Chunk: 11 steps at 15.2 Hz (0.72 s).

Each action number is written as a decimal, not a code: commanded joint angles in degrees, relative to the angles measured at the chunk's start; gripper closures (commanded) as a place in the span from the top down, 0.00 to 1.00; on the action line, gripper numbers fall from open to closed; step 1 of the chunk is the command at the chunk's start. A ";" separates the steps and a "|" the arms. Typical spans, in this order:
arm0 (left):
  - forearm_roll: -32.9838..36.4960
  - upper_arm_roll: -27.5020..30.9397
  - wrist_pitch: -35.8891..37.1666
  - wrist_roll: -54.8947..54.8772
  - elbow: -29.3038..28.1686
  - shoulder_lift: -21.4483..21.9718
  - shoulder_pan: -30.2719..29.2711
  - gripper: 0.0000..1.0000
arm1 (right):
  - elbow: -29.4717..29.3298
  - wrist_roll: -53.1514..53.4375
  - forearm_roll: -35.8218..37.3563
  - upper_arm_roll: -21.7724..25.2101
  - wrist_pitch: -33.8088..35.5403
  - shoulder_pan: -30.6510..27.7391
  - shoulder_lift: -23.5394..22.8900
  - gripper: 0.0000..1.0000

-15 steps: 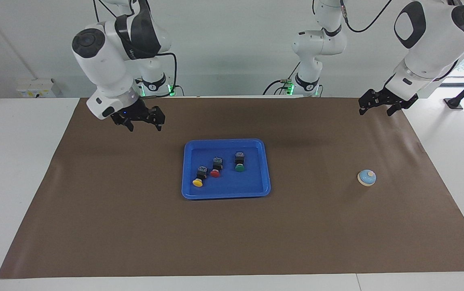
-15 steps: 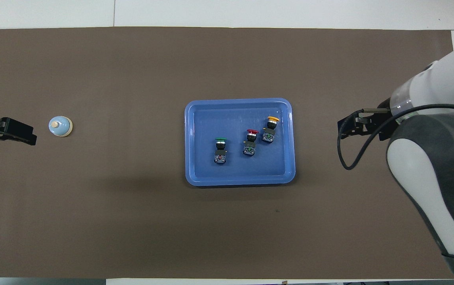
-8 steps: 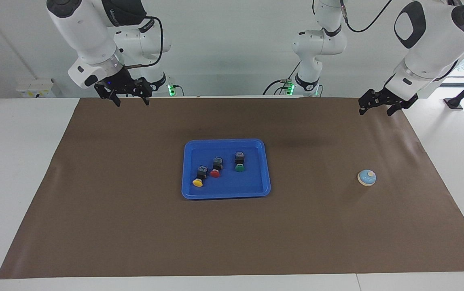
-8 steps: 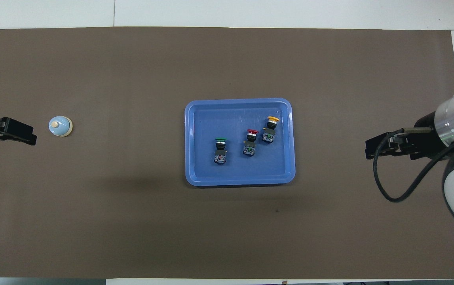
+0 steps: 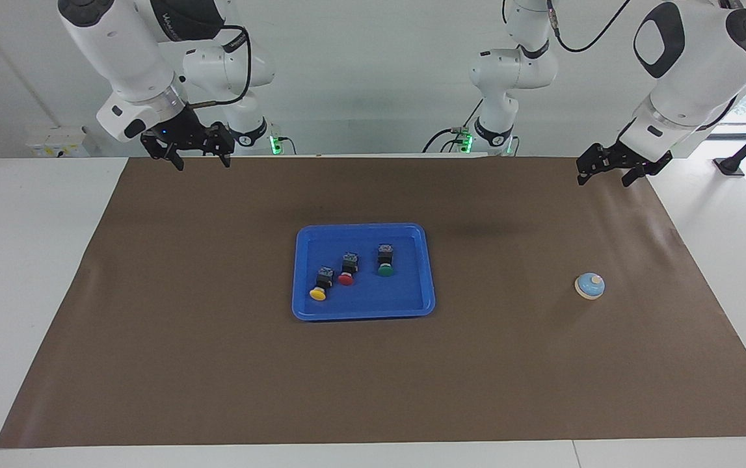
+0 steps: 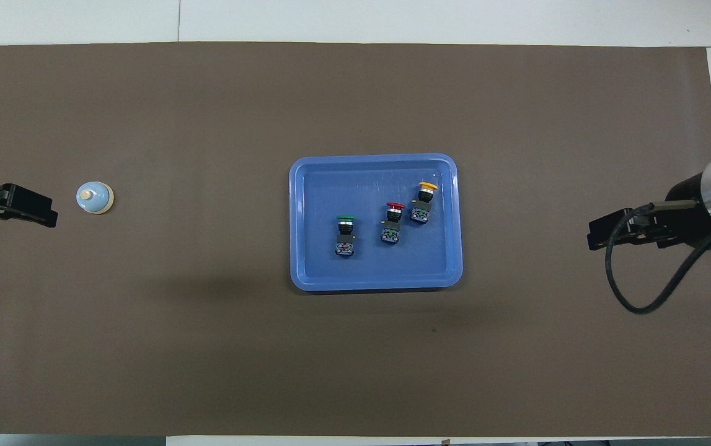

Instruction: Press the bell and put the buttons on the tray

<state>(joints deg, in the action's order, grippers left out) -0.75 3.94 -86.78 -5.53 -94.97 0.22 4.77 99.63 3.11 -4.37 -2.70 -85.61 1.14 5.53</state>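
The blue tray (image 5: 363, 312) lies mid-table and also shows in the overhead view (image 6: 374, 285). In it lie the three buttons on their sides: the yellow button (image 5: 319, 289) (image 6: 423, 199), the red button (image 5: 346, 273) (image 6: 392, 222) and the green button (image 5: 385, 263) (image 6: 345, 232). The light-blue bell (image 5: 589, 285) (image 6: 94, 197) stands on the mat toward the left arm's end. My left gripper (image 5: 602, 182) (image 6: 45, 214) is open and empty, raised over the mat's edge beside the bell. My right gripper (image 5: 204, 166) (image 6: 592, 230) is open and empty, raised over the mat at the right arm's end.
A brown mat (image 5: 216, 364) covers most of the white table. The left arm's white base (image 5: 509, 71) stands at the robots' edge of the table. Cables hang by the arm bases.
My right gripper has risen and drawn back from beside the tray toward the right arm's end and the robots' edge. The left arm, bell, tray and buttons have not moved.
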 commanded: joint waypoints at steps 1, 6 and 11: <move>0.67 -0.07 0.03 0.17 -0.12 0.66 -0.20 1.00 | -2.16 -1.70 1.20 -0.90 1.32 -1.22 -0.61 1.00; 0.67 -0.07 0.03 0.17 -0.12 0.66 -0.20 1.00 | -4.18 -2.67 1.29 -0.46 2.46 -2.63 -1.75 1.00; 0.67 -0.07 0.03 0.17 -0.12 0.66 -0.20 1.00 | -10.23 -4.60 3.84 -0.99 7.02 -3.77 -4.83 1.00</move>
<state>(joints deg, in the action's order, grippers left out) -0.75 3.94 -86.78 -5.53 -94.97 0.22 4.77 94.08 0.16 -1.32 -2.63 -82.21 -1.07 3.09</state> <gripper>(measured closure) 0.000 0.000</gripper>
